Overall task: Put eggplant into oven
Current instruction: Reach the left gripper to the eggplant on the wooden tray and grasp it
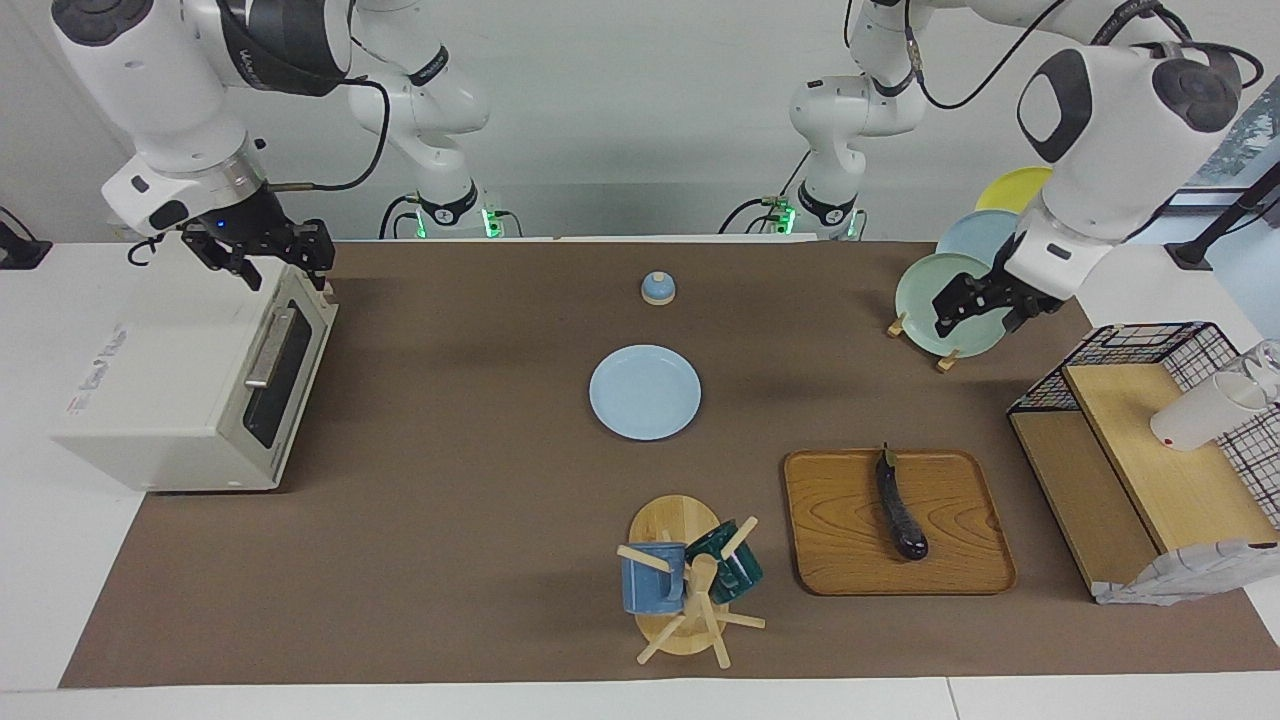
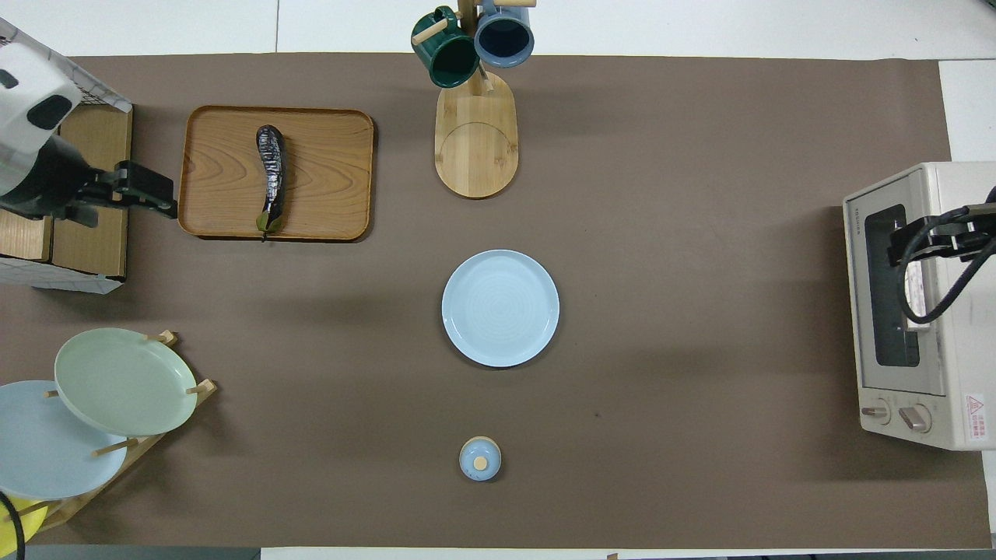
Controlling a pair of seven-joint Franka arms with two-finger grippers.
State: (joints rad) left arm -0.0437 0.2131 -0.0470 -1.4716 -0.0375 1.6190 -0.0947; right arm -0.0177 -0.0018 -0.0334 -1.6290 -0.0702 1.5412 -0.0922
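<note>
The eggplant, dark purple and slim, lies lengthwise on a wooden tray, its green stem toward the robots. The cream oven stands at the right arm's end of the table with its glass door closed. My right gripper hovers over the oven's top front edge above the door, fingers apart and holding nothing. My left gripper hangs open and empty near the wire shelf, beside the tray.
A light blue plate lies mid-table, with a small blue lid nearer the robots. A mug tree stands next to the tray. A plate rack and a wire-and-wood shelf with a white cup sit at the left arm's end.
</note>
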